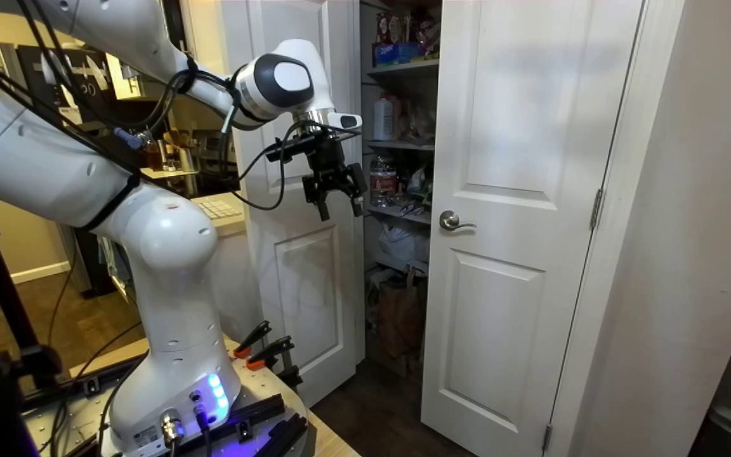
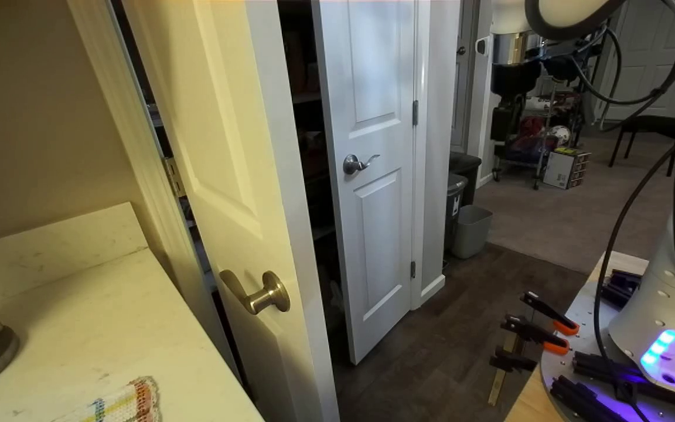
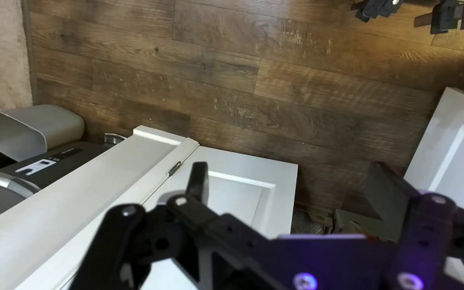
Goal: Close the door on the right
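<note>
Hanging fingertips-down from the white Panda arm (image 1: 165, 235), the black Robotiq hand (image 1: 341, 210) is seen in front of the left-hand door leaf (image 1: 308, 273) in an exterior view; whether that leaf is touched cannot be told. The hand is released: its two fingers (image 3: 197, 181) are spread wide apart, with part of the right-hand door leaf (image 3: 248, 189) and dark floorboards (image 3: 232, 92) framed between them in the wrist view. This right-hand door leaf is seen ajar at the right of the pantry shelves (image 1: 403, 145) in both exterior views, a silver lever handle (image 1: 453, 221) being fixed near its left edge and hinges (image 1: 596, 208) along its right edge. The hand is held apart from the lever handle. Between the two leaves, a white bottle (image 1: 382, 119), a red-labelled clear bottle (image 1: 382, 183) and a blue box (image 1: 397, 54) are stored on the shelves, and a brown paper bag (image 1: 398, 314) is lodged lower down. The arm's base (image 1: 172, 387) is carried by the wooden desk (image 1: 327, 441), where black-and-orange clamps (image 1: 271, 351) are fastened at the edge.
</note>
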`<state>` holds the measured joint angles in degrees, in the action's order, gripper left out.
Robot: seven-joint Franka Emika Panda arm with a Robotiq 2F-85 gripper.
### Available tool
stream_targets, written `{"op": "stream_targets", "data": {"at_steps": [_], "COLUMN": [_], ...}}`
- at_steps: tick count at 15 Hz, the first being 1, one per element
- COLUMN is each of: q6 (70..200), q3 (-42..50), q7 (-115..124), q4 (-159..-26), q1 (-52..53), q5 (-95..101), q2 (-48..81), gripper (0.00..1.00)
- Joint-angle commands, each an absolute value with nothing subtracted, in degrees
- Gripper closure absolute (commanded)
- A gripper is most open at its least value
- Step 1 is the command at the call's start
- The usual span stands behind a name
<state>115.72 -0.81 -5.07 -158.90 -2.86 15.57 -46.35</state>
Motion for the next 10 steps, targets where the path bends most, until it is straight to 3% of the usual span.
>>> {"op": "stream_targets", "data": {"at_steps": [1,6,10], "q6": [114.14,110.13,114.12], "q3": [-1.63,-7.37,-16.79], "q7": [-3.78,1.97,12.15], "q4": [-158.78,-159.97,-159.73], "q1": [-2.11,3.64,9.67], "q5": [15.75,11.13,6.77], "q2": [-47.22,-55.5,-57.8], "gripper": [0.0,0.0,0.0]}}
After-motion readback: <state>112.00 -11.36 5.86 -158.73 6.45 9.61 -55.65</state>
